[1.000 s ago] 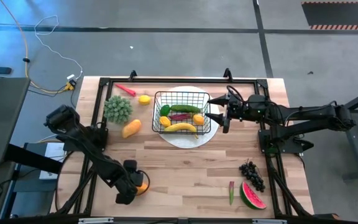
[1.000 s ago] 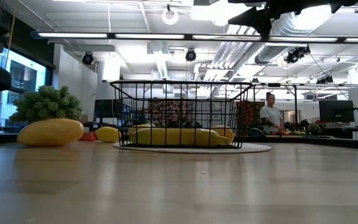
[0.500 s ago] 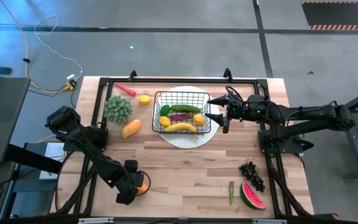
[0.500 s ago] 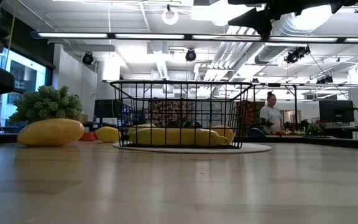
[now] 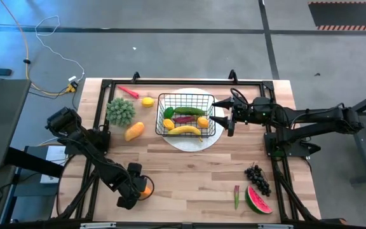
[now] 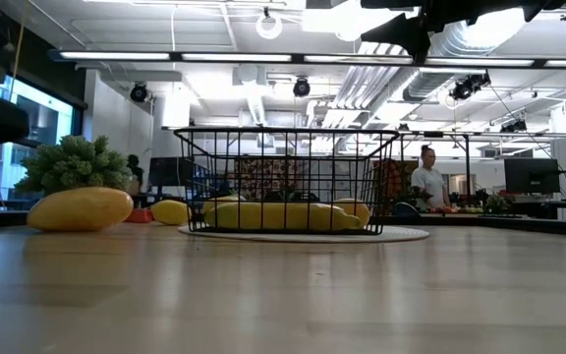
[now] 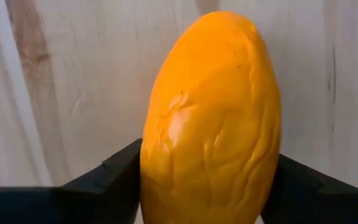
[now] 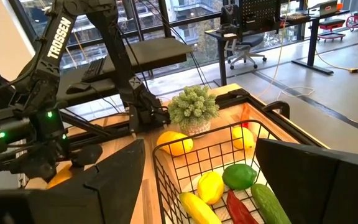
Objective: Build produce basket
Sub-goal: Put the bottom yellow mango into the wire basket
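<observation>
In the high view's lower left, the left gripper point(image 5: 140, 189) has its fingers around an orange fruit point(image 5: 145, 189) on the table; whether they grip it, I cannot tell. At upper centre the basket point(image 5: 185, 114) sits on a white plate point(image 5: 186, 142), holding a banana point(image 5: 184, 130) and cucumber point(image 5: 189, 111). Just right of it, the right gripper point(image 5: 216, 111) hangs released, empty. Grapes point(image 5: 257, 177) and a watermelon slice point(image 5: 258, 200) lie lower right.

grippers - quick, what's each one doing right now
Left gripper: fingers on both sides of the orange fruit; a firm grip cannot be told.
Right gripper: open, empty, beside the basket.
</observation>
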Robot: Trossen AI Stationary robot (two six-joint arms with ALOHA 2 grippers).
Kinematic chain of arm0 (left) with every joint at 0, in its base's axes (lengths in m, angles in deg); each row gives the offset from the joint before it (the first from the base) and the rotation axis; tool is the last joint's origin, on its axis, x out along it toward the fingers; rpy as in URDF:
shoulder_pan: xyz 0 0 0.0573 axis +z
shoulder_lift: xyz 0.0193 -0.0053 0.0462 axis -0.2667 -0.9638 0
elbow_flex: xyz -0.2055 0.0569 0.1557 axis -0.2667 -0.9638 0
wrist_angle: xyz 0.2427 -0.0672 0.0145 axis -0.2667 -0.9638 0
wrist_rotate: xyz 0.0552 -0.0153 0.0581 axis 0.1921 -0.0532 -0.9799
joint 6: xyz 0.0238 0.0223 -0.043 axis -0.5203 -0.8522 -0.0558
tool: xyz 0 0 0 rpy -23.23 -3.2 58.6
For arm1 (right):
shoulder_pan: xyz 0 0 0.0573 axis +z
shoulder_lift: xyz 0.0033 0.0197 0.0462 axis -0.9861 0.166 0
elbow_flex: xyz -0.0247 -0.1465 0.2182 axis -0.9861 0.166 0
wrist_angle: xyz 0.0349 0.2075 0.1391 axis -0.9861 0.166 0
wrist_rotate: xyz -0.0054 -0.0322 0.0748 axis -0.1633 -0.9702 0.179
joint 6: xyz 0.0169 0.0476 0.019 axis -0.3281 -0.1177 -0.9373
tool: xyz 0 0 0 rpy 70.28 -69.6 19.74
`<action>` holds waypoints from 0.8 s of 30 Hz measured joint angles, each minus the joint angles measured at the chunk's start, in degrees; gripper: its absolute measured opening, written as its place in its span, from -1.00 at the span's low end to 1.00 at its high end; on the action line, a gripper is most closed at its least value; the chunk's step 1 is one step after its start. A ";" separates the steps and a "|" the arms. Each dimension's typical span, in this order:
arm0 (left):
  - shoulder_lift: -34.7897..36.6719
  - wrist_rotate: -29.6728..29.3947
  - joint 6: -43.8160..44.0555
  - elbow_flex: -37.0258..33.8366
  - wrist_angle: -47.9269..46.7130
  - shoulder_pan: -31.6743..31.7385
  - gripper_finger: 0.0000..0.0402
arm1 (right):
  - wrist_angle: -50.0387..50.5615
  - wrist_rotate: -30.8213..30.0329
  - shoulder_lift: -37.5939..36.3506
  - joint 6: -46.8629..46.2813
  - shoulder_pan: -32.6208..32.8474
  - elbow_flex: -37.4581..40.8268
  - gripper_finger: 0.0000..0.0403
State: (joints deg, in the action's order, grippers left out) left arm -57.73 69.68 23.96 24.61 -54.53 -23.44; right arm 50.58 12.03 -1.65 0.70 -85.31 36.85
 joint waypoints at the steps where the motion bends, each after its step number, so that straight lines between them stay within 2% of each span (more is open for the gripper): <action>1: 0.76 0.00 -1.17 0.00 -0.92 0.16 0.10 | 0.04 0.00 0.00 0.00 0.00 0.00 0.43; 5: 6.28 -2.22 -5.09 0.00 -7.20 2.20 0.02 | 0.16 0.00 0.00 0.00 0.00 0.00 0.43; 9: 15.43 -10.30 -12.31 -0.02 -13.21 6.53 0.07 | 0.17 0.00 0.00 0.00 0.00 0.00 0.43; 12: 23.89 -16.86 -19.35 -0.02 -11.90 12.15 0.09 | 0.17 0.01 0.00 -0.04 0.00 0.00 0.43; 15: 31.67 -20.08 -24.74 -0.02 -6.21 20.14 0.10 | 0.13 0.02 0.00 -1.41 0.00 0.00 0.43; 18: 38.39 -19.12 -27.96 -0.03 3.07 29.21 0.10 | 0.11 0.02 0.00 -2.90 0.00 0.00 0.43; 21: 44.03 -15.62 -29.77 -2.04 17.79 37.70 0.11 | -0.27 0.04 0.00 -3.05 0.02 0.00 0.43; 24: 48.65 -11.10 -28.91 -7.19 35.34 44.46 0.11 | -1.82 0.03 0.00 -3.63 0.02 0.00 0.43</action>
State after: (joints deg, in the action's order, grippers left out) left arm -9.08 58.58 -4.95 17.42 -19.19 21.03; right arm 48.76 12.05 -1.65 -2.93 -85.29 36.85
